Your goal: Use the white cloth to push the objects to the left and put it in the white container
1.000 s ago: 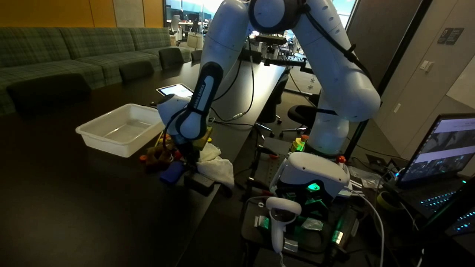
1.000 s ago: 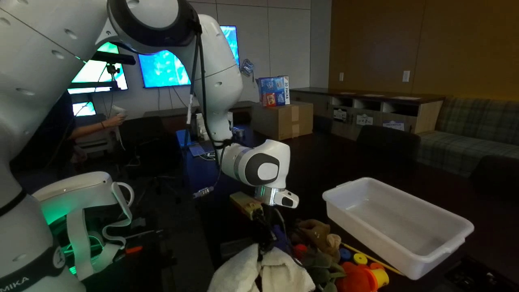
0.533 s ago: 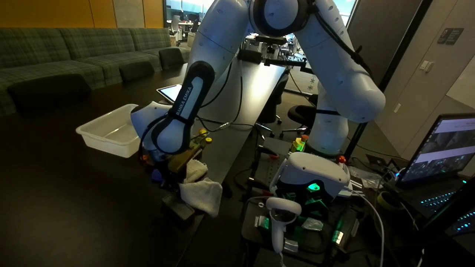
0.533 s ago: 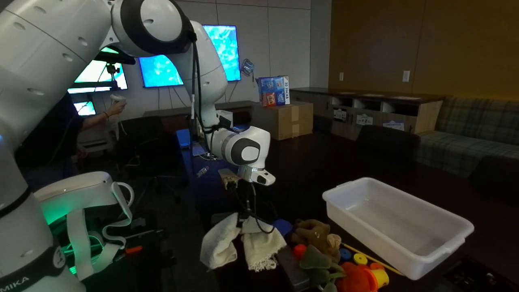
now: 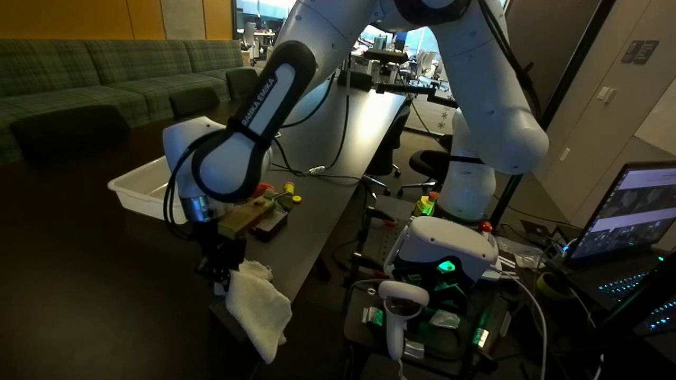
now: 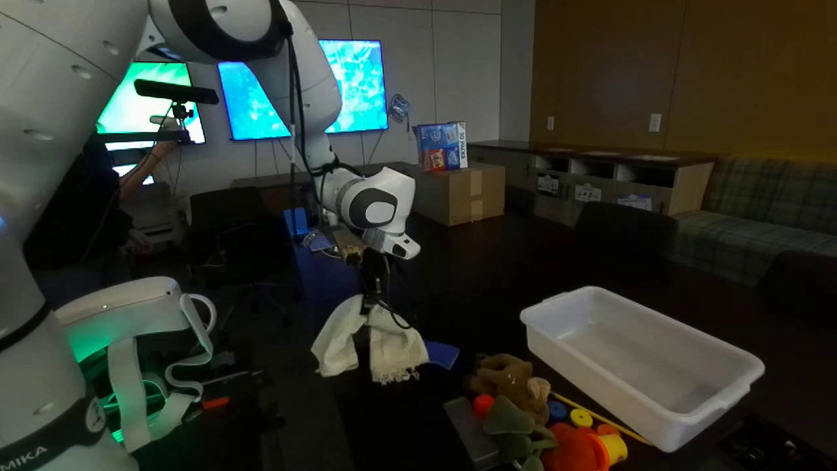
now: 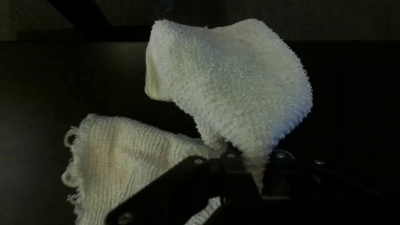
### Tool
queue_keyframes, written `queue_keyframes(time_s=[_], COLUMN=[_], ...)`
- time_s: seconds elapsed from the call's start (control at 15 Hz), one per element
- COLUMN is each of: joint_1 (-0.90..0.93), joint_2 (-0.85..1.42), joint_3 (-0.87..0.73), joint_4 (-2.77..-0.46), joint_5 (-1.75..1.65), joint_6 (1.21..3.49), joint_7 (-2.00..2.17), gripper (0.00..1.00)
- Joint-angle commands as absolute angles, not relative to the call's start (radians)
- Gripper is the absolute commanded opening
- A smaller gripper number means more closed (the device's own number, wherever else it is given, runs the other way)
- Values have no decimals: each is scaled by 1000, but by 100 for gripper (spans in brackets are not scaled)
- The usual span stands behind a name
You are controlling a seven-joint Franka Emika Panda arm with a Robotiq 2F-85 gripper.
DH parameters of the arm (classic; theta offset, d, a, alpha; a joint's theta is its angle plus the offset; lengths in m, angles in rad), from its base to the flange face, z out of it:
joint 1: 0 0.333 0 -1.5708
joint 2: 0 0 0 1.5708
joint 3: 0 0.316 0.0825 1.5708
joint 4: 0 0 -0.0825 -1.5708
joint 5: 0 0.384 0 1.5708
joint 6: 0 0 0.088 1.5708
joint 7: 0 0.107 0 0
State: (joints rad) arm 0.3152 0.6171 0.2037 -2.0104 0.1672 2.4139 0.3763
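The white cloth (image 5: 259,311) hangs in two folded flaps from my gripper (image 5: 222,274). In an exterior view the cloth (image 6: 397,343) hangs over the dark table, short of the pile of toys. In the wrist view the fingers of my gripper (image 7: 247,172) pinch the cloth (image 7: 237,75) between them. A dark block (image 5: 227,322) lies on the table just beyond the gripper, partly behind the cloth. A flat blue object (image 6: 442,354) shows beside the cloth. The white container (image 6: 644,412) looks empty; the arm partly hides it in an exterior view (image 5: 142,195).
Beside the container lie a brown plush toy (image 6: 510,379), a red ball (image 6: 483,405), a green plush (image 6: 513,428), a dark box (image 6: 472,435), a yellow disc (image 6: 580,417) and an orange-red toy (image 6: 572,448). A yellow stick (image 6: 601,418) lies along the container. The table's edge (image 5: 306,279) runs close to the cloth.
My gripper has moved along the table with the cloth, away from the toy pile and container. The dark block and blue object have shifted the same way. The pile has stayed put.
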Motion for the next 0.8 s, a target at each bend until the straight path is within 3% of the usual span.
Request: queue_keyframes(time_s=[0.0,0.33,0.73], joint_1=[214,68,-73], joint_2=[433,268,177], joint_3=[216,154,-39], joint_4=[-2125,-2231,-2241], joint_5=[234,260,175], joint_6=[2411,2404,2427], joint_7=[239,80,69], gripper=[7,7,7])
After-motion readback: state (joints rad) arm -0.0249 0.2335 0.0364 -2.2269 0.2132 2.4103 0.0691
